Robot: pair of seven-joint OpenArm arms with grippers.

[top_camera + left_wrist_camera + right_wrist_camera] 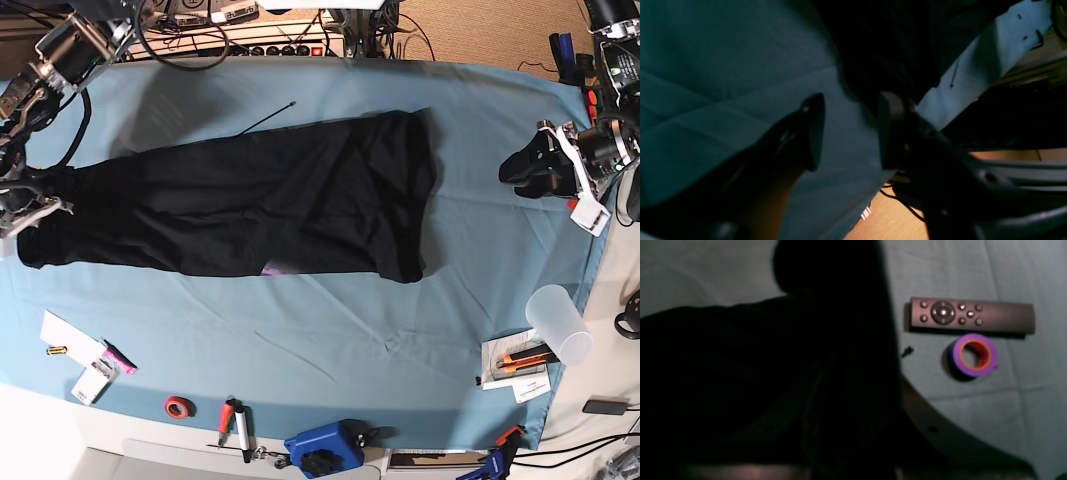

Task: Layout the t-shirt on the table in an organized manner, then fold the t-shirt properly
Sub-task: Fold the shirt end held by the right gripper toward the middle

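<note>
The black t-shirt lies stretched lengthwise across the light blue table, with a sliver of purple print at its near hem. At the shirt's left end my right gripper is shut on the fabric. In the right wrist view the black t-shirt fills the frame's left and hides the fingers. Off the shirt's right end, my left gripper hangs open. In its wrist view the left gripper has only blue cloth between its fingers, and the t-shirt is beyond them.
A remote control, a purple tape roll and a small screw lie beside the right gripper. A clear cup, a box cutter, a red tape roll, screwdrivers and a blue tool line the near and right edges.
</note>
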